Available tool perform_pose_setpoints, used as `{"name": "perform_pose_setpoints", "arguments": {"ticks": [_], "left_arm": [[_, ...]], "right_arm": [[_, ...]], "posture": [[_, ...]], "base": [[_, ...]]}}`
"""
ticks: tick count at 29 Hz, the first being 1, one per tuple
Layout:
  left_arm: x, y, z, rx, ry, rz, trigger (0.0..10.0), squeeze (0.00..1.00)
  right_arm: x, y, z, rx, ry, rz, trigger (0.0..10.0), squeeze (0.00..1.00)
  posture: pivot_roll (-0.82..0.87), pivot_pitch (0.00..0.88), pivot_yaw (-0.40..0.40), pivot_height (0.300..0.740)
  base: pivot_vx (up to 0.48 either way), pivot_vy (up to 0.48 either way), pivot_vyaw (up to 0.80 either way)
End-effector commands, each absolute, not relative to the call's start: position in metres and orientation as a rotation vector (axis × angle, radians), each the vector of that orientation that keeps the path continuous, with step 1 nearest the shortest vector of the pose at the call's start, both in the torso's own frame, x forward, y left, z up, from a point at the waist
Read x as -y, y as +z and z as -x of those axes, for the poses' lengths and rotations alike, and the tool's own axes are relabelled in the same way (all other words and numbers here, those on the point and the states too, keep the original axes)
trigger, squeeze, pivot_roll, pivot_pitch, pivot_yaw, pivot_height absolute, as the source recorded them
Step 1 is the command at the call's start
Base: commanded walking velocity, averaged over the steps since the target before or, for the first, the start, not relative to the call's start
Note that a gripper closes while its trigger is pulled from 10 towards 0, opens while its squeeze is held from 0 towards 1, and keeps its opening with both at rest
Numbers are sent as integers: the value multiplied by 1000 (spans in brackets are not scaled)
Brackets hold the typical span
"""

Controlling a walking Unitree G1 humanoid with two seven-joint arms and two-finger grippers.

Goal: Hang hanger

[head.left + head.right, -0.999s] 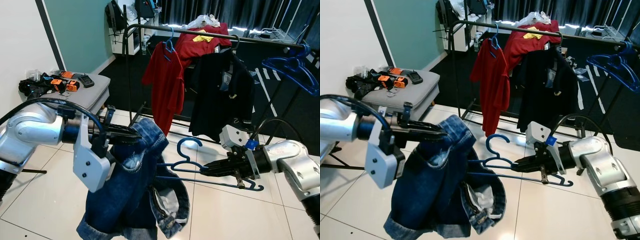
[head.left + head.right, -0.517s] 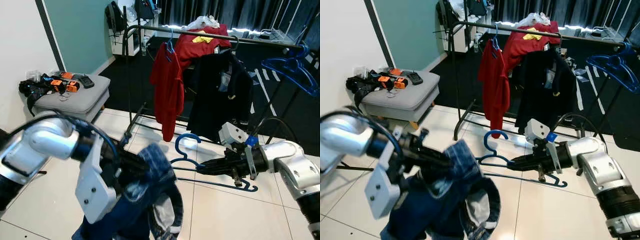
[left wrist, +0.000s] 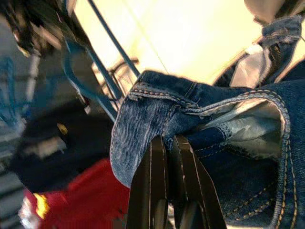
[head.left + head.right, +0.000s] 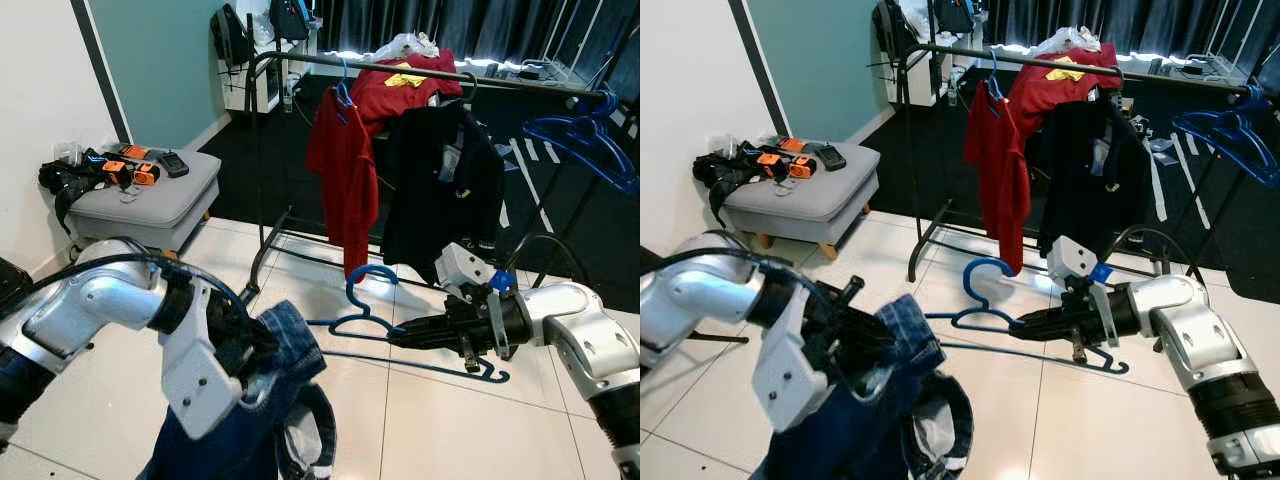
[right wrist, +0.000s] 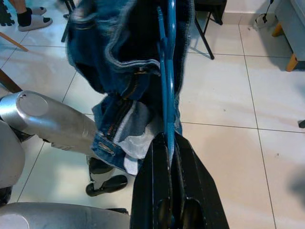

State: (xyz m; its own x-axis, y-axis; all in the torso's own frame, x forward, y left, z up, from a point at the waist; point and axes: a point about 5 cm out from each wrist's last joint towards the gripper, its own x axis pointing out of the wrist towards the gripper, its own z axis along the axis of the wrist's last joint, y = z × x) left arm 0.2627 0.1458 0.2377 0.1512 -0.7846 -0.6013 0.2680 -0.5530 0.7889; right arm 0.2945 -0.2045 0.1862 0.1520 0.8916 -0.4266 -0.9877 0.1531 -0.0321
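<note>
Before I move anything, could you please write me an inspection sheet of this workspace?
Surface: pale tiled floor, glossy.
Job's things: blue hanger held level in front of the clothes rail; blue jeans bunched and hanging beside it, not yet on the hanger.
Clutter: grey stool carrying orange-and-black tools; spare blue hangers on the right.
Grippers: left gripper pinches a jeans edge; right gripper clamps the hanger.
Cables: black cable looping over the right arm; another along the left arm.
Surroundings: red shirt and black garment on the rail; teal wall.
</note>
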Motion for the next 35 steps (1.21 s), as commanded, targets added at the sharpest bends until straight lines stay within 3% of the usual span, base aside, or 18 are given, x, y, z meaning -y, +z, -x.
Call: {"name": "perform_pose_setpoints", "arguments": {"ticks": [1, 17, 24, 28, 29, 30, 35], "left_arm": [[-147, 245, -266, 525, -1503, -1597, 10000, 0], [-128, 194, -215, 422, -1918, -1431, 10000, 0], [-121, 194, -224, 475, -1832, -1457, 10000, 0], [-115, 210, -244, 519, -1631, -1467, 10000, 8], [-111, 217, -249, 541, -1574, -1445, 10000, 612], [-109, 221, -251, 554, -1546, -1428, 10000, 1000], [-104, 238, -258, 629, -1418, -1366, 10000, 1000]], "right_arm": [[202, 189, -294, -310, 1395, 328, 10000, 0], [195, 188, -302, -255, 1345, 325, 10000, 0], [191, 188, -304, -238, 1335, 326, 10000, 0], [188, 187, -305, -217, 1320, 314, 10000, 0], [186, 187, -305, -208, 1319, 305, 10000, 0], [185, 186, -305, -204, 1318, 300, 10000, 0], [177, 189, -307, -145, 1312, 240, 10000, 0]], "posture": [[-25, 0, 2, 740], [-23, 0, 10, 740], [-21, 0, 14, 740], [-21, 0, 19, 740], [-19, 0, 16, 740], [-19, 0, 16, 740], [-17, 0, 17, 740]], "base": [[0, 0, 0], [0, 0, 0], [0, 0, 0], [0, 0, 0], [0, 0, 0], [0, 0, 0], [0, 0, 0]]}}
